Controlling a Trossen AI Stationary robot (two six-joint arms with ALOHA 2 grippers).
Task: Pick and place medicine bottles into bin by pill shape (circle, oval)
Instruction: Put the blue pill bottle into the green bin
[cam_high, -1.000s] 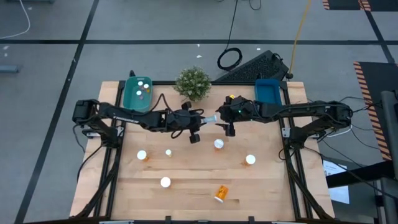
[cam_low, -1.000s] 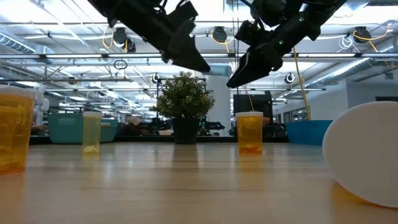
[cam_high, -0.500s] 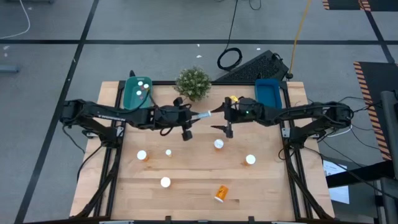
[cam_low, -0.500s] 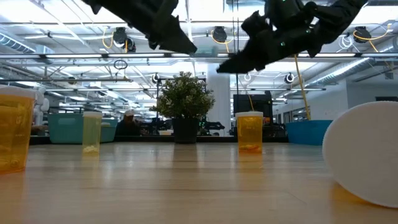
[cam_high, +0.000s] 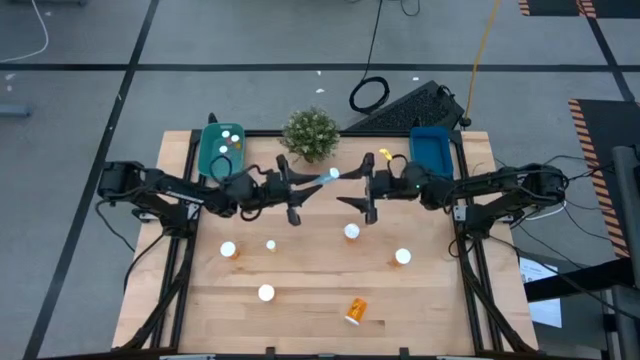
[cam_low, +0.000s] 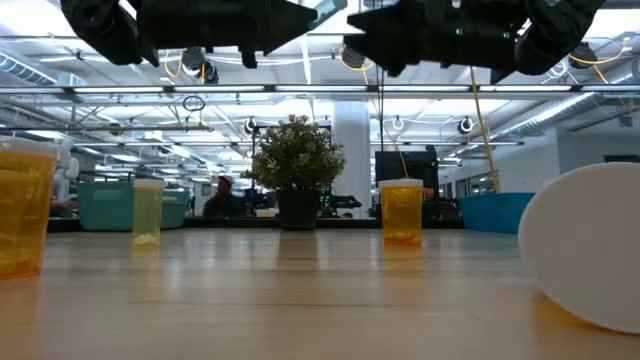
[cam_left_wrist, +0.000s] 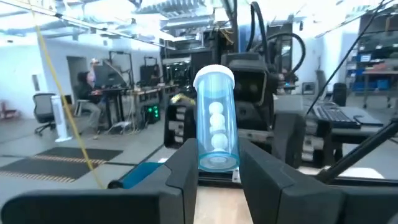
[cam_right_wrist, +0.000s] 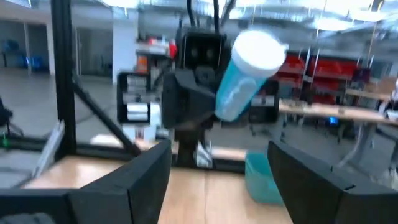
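Light-blue pill bottle (cam_left_wrist: 216, 118): white cap, round white pills visible through the wall; clamped at its base between the fingers of the left gripper (cam_left_wrist: 216, 163), held in the air above the rear middle of the table, cap pointing toward the right arm.

Right gripper (cam_high: 368, 186): facing the left one across a short gap, fingers spread wide, holding nothing; the blue bottle shows between them in its wrist view, not touched.

Orange bottles, upright, white caps: one (cam_high: 229, 250) on the left side; one (cam_high: 352, 232) near centre, under the right gripper; one (cam_high: 402, 257) to the right; one (cam_high: 265, 293) toward the front. A paler, smaller bottle (cam_high: 271, 245) stands just beside the left one. One orange bottle (cam_high: 356, 310) lies on its side near the front edge.

Teal bin (cam_high: 221, 149): rear left corner, several capped bottles inside. Blue bin (cam_high: 433, 147): rear right corner; contents cannot be told.

Table (cam_high: 310, 280): pale wood planks, black frame rails along both sides. Potted green plant (cam_high: 311, 133) at the rear centre.

Room: grey floor with dark lines, black speckled panel and coiled cable (cam_high: 369, 94) behind the table; beyond, a workshop with ceiling lights, pipes, desks and a seated person (cam_low: 220, 197).
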